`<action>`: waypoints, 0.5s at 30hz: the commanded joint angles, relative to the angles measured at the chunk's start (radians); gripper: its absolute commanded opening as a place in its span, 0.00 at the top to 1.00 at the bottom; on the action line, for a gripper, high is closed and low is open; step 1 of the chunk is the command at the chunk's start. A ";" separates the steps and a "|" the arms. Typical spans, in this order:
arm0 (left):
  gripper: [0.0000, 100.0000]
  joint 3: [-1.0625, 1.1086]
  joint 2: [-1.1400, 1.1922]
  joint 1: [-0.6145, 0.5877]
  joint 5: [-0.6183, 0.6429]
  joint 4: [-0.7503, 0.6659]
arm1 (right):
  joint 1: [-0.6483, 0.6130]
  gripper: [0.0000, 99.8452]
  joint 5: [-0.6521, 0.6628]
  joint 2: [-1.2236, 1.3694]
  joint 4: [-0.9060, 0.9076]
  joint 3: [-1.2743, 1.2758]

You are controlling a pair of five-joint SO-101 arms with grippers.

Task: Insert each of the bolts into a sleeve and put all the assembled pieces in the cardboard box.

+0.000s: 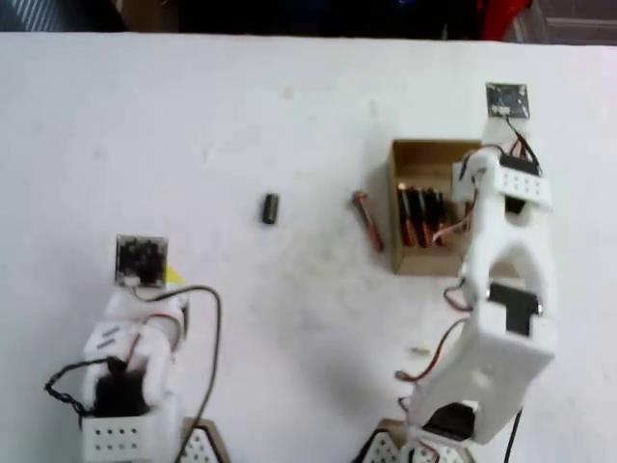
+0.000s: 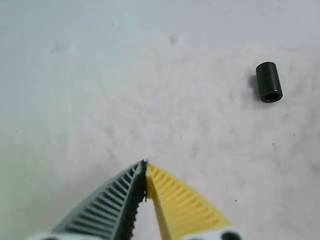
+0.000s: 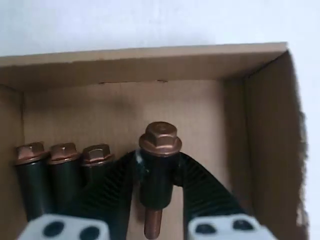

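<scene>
My right gripper (image 3: 157, 185) is shut on an assembled piece (image 3: 157, 172), a copper bolt in a black sleeve, held inside the cardboard box (image 3: 135, 62). Three assembled pieces (image 3: 62, 165) lie side by side in the box (image 1: 424, 154) beside it. In the high view the right arm (image 1: 501, 222) covers the box's right part. A loose copper bolt (image 1: 367, 221) lies on the table just left of the box. A black sleeve (image 1: 271, 208) lies farther left, alone. My left gripper (image 2: 145, 167) is shut and empty above the bare table, the sleeve (image 2: 269, 82) some way off from its tips.
The table (image 1: 241, 116) is white, with open room between the two arms. Cables (image 1: 207, 328) trail from the left arm near the front edge. A small circuit board (image 1: 507, 98) on the right arm sticks out behind the box.
</scene>
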 commanded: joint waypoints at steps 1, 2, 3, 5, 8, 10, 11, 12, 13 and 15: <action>0.98 -0.009 -0.013 0.001 -0.006 -0.003 | 0.002 0.98 0.015 0.099 0.099 -0.198; 0.98 -0.009 -0.013 0.001 -0.006 -0.003 | 0.001 0.98 0.015 0.124 0.124 -0.226; 0.98 -0.009 -0.013 0.001 -0.006 -0.003 | -0.004 0.96 0.015 0.145 0.147 -0.250; 0.98 -0.009 -0.013 0.001 -0.008 -0.003 | -0.019 0.92 0.015 0.185 0.191 -0.292; 0.98 -0.008 -0.013 0.001 -0.008 -0.003 | -0.042 0.82 0.015 0.219 0.239 -0.345; 0.98 -0.005 -0.013 0.001 -0.009 -0.003 | -0.062 0.78 0.015 0.223 0.266 -0.377; 0.98 0.002 -0.013 0.001 -0.009 -0.005 | -0.070 0.77 0.015 0.223 0.282 -0.391; 0.98 0.002 -0.013 0.001 -0.009 -0.011 | -0.079 0.77 0.015 0.222 0.297 -0.408; 0.98 0.002 -0.013 -0.001 -0.009 -0.011 | -0.090 0.77 0.014 0.217 0.314 -0.428; 0.98 0.002 -0.013 -0.001 -0.009 -0.011 | -0.111 0.77 0.014 0.203 0.358 -0.463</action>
